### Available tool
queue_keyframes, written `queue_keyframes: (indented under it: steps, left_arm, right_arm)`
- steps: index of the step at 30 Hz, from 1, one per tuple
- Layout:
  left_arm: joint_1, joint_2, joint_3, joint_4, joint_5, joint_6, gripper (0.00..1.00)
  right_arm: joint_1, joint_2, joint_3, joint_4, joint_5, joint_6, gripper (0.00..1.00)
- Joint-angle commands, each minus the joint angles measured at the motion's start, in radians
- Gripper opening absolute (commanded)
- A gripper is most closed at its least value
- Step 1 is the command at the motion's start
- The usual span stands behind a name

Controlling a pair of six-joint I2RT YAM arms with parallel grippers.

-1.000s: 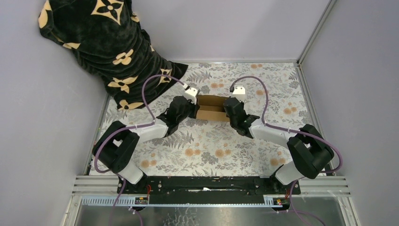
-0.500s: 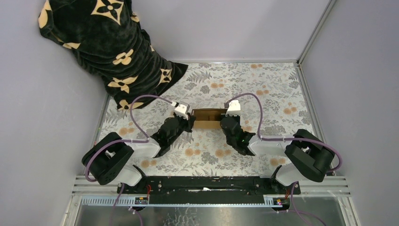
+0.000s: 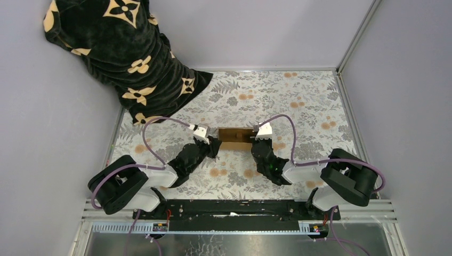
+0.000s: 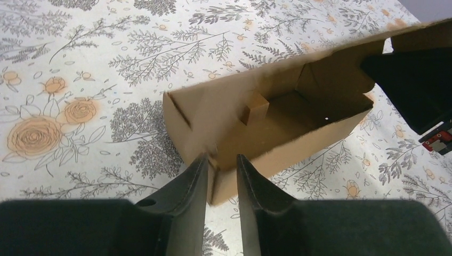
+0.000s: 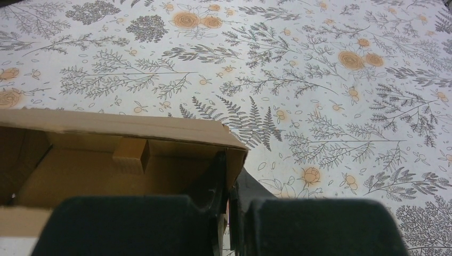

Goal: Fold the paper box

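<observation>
Paper box [image 3: 234, 140] lies open-topped mid-tabletop [image 3: 298, 101]. Right tool [image 5: 230, 166] is pinched tight on its right end wall, likely to anchor it. Left tool [image 4: 222, 158] stands narrowly parted around the left end's near corner, seemingly unclamped and placed to press that wall in.

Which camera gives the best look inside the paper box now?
Left wrist: the paper box lies nearly whole in frame, open top and inner tab visible. Right wrist shows part of the interior, the rest cut off by the right pincer. Top external shows it small and dim.
</observation>
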Motion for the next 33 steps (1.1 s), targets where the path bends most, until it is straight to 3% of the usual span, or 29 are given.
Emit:
queue_keyframes:
  steps: [1, 5, 14, 26, 30, 33]
  left_arm:
    - [-0.012, -0.031, -0.037, 0.071, -0.049, -0.033, 0.35]
    - [-0.012, -0.052, -0.049, 0.055, -0.054, -0.047, 0.39]
    - [-0.015, -0.140, -0.082, -0.024, -0.057, -0.087, 0.40]
    - [-0.119, -0.584, -0.076, -0.415, -0.195, -0.153, 0.35]
    - [-0.134, -0.625, -0.020, -0.506, -0.232, -0.164, 0.37]
    - [-0.135, -0.573, 0.057, -0.540, -0.229, -0.160, 0.38]
  right_arm:
    - [0.023, -0.006, -0.039, 0.014, 0.058, -0.061, 0.00]
    - [0.032, -0.007, -0.066, 0.051, 0.069, -0.088, 0.00]
    - [0.050, 0.010, -0.091, 0.109, 0.090, -0.153, 0.00]
    - [0.095, 0.071, -0.101, 0.200, 0.139, -0.249, 0.00]
    - [0.109, 0.081, -0.110, 0.226, 0.151, -0.264, 0.00]
    - [0.119, 0.086, -0.115, 0.250, 0.160, -0.281, 0.00]
